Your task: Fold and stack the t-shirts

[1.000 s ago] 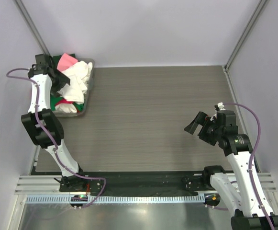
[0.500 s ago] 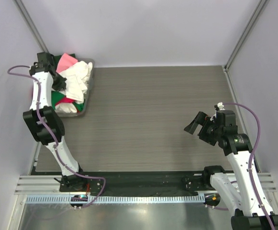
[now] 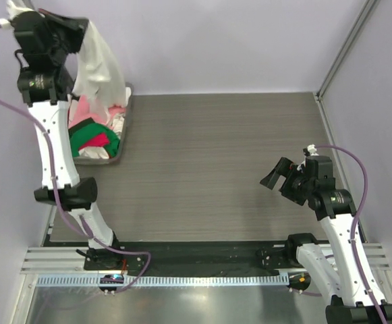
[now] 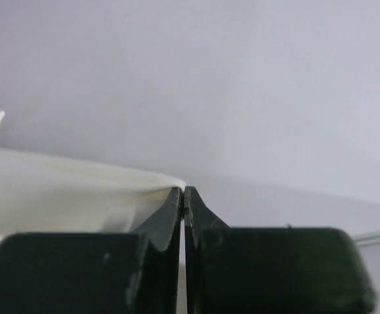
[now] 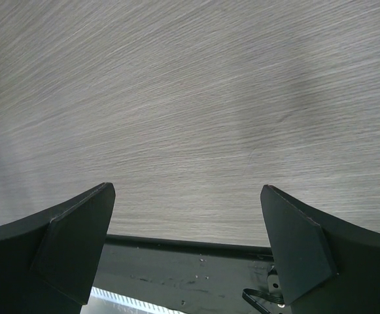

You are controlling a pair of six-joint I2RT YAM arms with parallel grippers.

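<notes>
Left gripper (image 4: 184,196) clenched on white t-shirt (image 3: 100,64), cloth hanging above far-left corner tray (image 3: 104,160), right gripper (image 3: 270,178) spread wide, near right edge.

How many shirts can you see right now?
At least 5: a white shirt hanging from the left claw, and pink, green, red and white in the tray. More may be hidden beneath.

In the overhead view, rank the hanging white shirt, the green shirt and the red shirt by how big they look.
1. white t-shirt, though held up nearer the camera
2. green t-shirt
3. red t-shirt
Both lower ones are partly buried.
</notes>
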